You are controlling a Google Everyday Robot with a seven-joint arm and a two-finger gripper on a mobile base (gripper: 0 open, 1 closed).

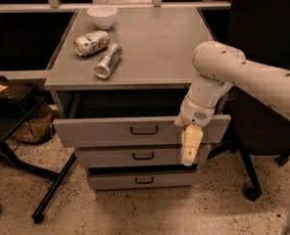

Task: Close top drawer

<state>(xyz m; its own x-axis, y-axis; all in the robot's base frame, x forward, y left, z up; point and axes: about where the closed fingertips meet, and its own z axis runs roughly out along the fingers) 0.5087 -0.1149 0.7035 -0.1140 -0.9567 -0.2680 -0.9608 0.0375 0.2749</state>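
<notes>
The top drawer (106, 130) is the uppermost of three grey drawers and stands partly pulled out, with a dark gap behind its front panel. Its small black loop handle (144, 130) sits at the centre of the panel. My gripper (190, 151) hangs down against the right part of the drawer front, right of the handle, with its cream fingers pointing at the floor. The white arm (243, 77) reaches in from the right.
On the cabinet top (159, 43) lie two tipped cans (91, 42) (108, 60) and a white bowl (102, 15). The middle drawer (135, 156) and bottom drawer (140, 181) sit below. A black chair base (250, 190) is at the right, a dark stand (47, 190) at the left.
</notes>
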